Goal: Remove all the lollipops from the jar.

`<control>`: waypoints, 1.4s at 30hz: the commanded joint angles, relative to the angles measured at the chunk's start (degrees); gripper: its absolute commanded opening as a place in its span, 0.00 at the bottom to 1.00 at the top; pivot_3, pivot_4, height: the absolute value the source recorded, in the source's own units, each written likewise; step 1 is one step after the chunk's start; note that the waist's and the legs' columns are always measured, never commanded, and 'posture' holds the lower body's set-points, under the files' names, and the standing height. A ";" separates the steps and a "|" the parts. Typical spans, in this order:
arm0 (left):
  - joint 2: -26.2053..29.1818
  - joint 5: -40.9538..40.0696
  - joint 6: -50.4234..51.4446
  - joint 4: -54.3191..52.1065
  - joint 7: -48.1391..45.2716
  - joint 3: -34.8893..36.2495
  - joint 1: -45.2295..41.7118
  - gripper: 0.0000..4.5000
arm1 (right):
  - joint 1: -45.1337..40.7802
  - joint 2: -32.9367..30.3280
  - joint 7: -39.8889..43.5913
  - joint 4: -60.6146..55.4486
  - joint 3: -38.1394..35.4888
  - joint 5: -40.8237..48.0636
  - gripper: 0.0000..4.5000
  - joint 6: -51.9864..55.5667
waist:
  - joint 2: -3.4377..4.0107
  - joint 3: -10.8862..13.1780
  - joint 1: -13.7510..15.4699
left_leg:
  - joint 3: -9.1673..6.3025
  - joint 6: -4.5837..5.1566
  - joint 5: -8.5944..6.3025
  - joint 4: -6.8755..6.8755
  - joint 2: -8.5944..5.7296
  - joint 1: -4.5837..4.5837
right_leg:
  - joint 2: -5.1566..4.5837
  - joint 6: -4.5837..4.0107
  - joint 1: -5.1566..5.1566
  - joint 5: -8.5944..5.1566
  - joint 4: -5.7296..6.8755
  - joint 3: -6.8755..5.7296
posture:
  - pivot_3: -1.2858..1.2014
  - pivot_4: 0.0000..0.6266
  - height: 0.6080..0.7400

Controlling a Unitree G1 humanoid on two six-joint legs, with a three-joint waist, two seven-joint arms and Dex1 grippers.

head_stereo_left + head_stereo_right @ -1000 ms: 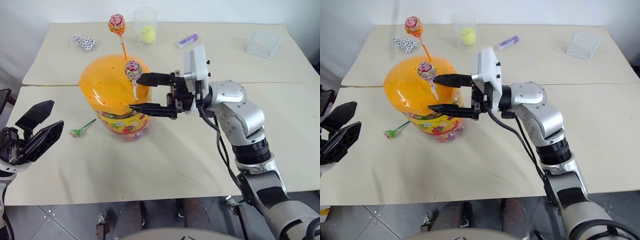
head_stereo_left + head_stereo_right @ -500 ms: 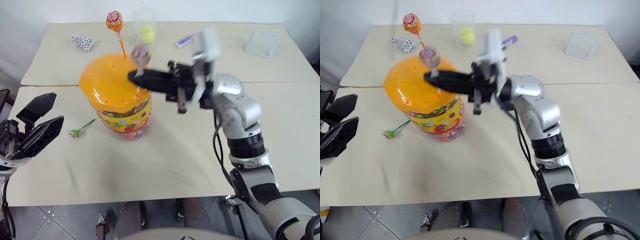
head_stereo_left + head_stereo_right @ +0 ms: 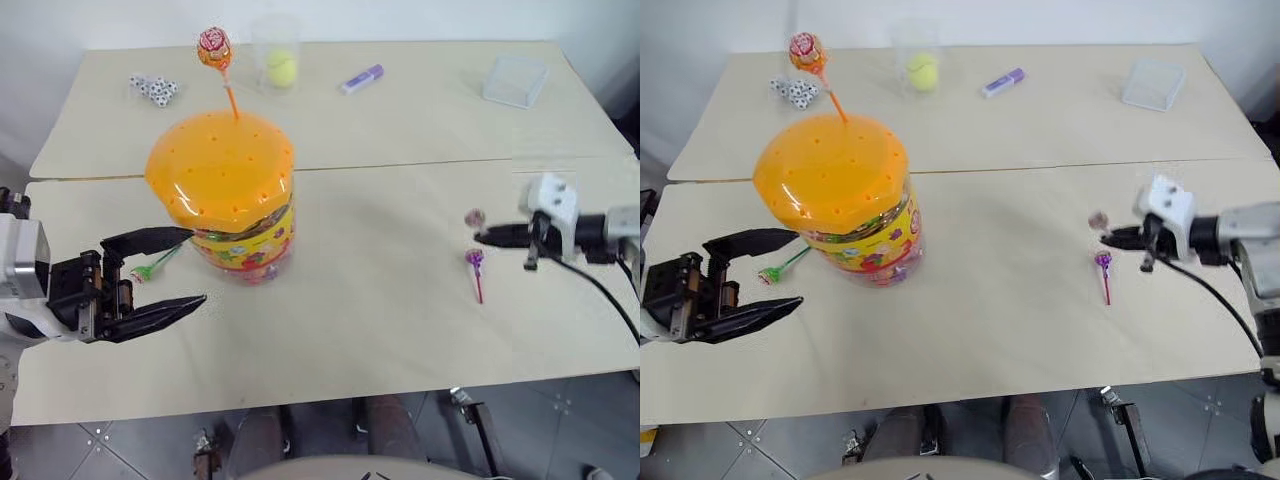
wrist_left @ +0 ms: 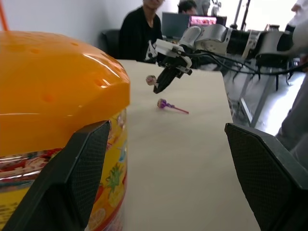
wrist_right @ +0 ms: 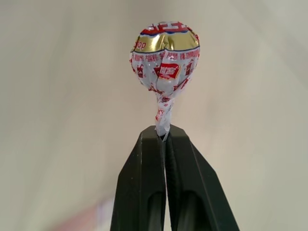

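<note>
four lollipops (image 3: 474, 217), one jar (image 3: 225, 195), two grippers (image 3: 480, 237)

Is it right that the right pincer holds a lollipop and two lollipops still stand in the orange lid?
Not quite. The right pincer does hold a lollipop, but one lollipop, not two, stands in the orange lid, as the left eye view shows.

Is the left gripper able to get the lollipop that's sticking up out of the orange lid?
Probably yes. The left gripper is open and empty beside the jar, and nothing stands between it and the lollipop. But that lollipop rises from the lid's far side, so the arm must reach up over the dome.
</note>
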 commanded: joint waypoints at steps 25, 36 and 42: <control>-12.35 -15.33 3.61 6.49 14.73 16.42 4.33 0.90 | -29.15 38.34 -17.94 -15.59 -3.16 21.13 0.98 18.44 | 0.28 0.16 0.63 | -0.49 -0.01 -0.05 0.44 0.12 -0.07 | -0.02 -0.01 -0.05 0.00 0.46 0.06 | 0.52 0.24 1.00; -12.53 -15.60 2.79 5.92 15.43 15.59 4.19 0.90 | -36.42 49.66 -22.38 -11.25 0.62 17.81 0.90 20.10 | 0.01 0.00 0.19 | -0.49 0.03 -0.22 0.37 0.00 -0.25 | -0.01 -0.02 -0.07 0.00 0.44 -0.32 | 0.52 0.24 1.00; -12.64 -16.44 2.65 5.63 15.66 15.37 3.43 0.90 | -36.95 50.28 -20.77 -10.81 0.22 17.89 0.47 19.79 | 0.01 0.00 -0.11 | -0.42 -0.07 -0.15 0.41 0.04 -0.20 | 0.02 -0.02 -0.03 0.00 0.46 -0.26 | 0.52 0.24 1.00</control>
